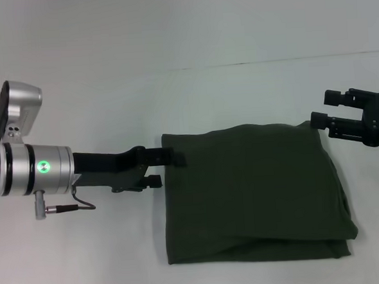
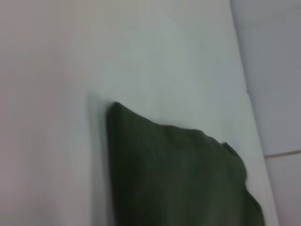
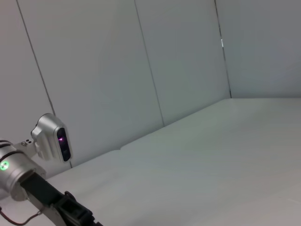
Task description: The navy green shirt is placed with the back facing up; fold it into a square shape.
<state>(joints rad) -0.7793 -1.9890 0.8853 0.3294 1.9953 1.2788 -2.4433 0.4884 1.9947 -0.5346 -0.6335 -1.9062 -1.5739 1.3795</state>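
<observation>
The navy green shirt (image 1: 254, 193) lies folded into a rough square on the white table, plain side up, with layered edges along its near and right sides. My left gripper (image 1: 169, 169) is at the shirt's far left corner and open. One finger (image 1: 176, 158) reaches over the cloth edge and the other (image 1: 154, 181) stays just off it. My right gripper (image 1: 320, 108) hovers open by the far right corner with nothing between its fingers. In the left wrist view a corner of the shirt (image 2: 178, 174) rests on the table.
White tabletop (image 1: 87, 257) surrounds the shirt on all sides. Its far edge (image 1: 249, 62) meets pale wall panels (image 3: 117, 70). The right wrist view looks across the table at my left arm (image 3: 28, 176).
</observation>
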